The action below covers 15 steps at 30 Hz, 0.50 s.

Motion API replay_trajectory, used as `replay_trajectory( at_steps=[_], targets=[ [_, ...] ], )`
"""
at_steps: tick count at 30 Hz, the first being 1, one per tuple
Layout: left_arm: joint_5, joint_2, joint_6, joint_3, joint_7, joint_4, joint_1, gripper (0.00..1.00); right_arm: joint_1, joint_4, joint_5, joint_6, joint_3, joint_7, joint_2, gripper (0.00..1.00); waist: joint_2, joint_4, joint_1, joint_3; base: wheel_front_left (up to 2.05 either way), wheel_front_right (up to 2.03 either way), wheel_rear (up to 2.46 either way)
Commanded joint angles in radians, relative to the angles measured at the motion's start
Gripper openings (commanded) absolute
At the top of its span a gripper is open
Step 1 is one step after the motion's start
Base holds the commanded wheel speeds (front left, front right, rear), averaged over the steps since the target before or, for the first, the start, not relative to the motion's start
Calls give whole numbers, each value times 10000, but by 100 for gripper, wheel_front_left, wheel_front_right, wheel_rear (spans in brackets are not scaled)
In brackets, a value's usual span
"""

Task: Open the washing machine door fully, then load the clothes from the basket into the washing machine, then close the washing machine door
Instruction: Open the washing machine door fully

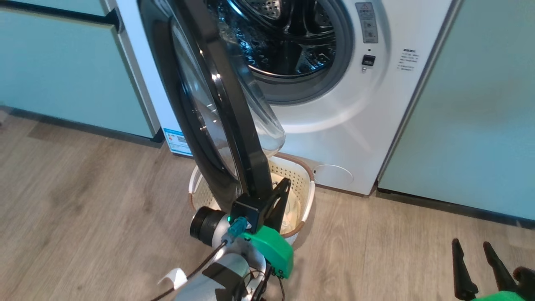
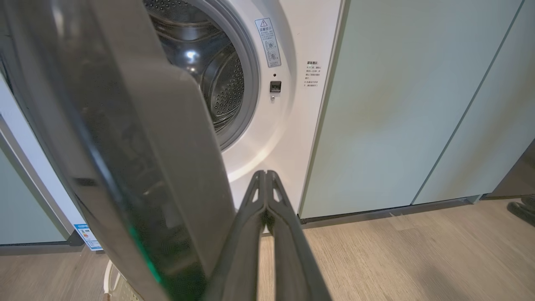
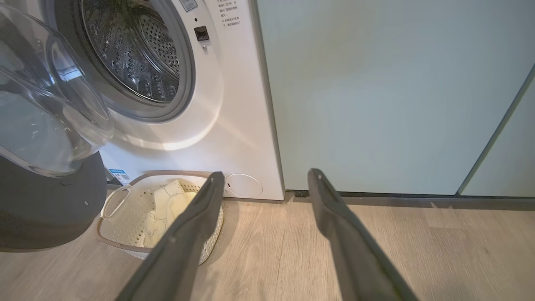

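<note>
The left tool has its two dark fingers pressed flat together with nothing between them. It sits low, just right of the lower edge of the washing machine door; whether it actually touches the rim I cannot tell. The door stands roughly edge-on to the head view, swung well out from the washing machine but not folded back to the left. Its clear glass bowl bulges toward the open steel drum.

The right tool is near and to the right, low over the wooden floor. Its fingers are spread wide and hold nothing.

The basket sits on the floor against the machine's front, directly under the door's lower rim. The clothes lie inside it — pale yellow, folded loosely, none loaded yet. Teal cabinets flank the machine on both sides.

The step in hand looks like the first one — getting the door fully open. The next move probably calls for the closed left tool to nudge the door's inner side further left, until it swings back and no longer hangs over the basket. The open right tool would then have a clear way down to the clothes.
</note>
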Motion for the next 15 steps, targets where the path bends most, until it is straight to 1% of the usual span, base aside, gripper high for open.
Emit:
replay_trajectory(
  at_steps=[1,15],
  targets=[
    [115,93,9,519,-64,-318,-273,0,-295,-255,33,17,137,-97,-99,100,0,64,0,-20,0,0,0],
    [529,212,-434,775,-64,-303,43,0,-327,-225,54,17,161,-97,-42,100,0,611,0,-71,0,0,0]
  ],
)
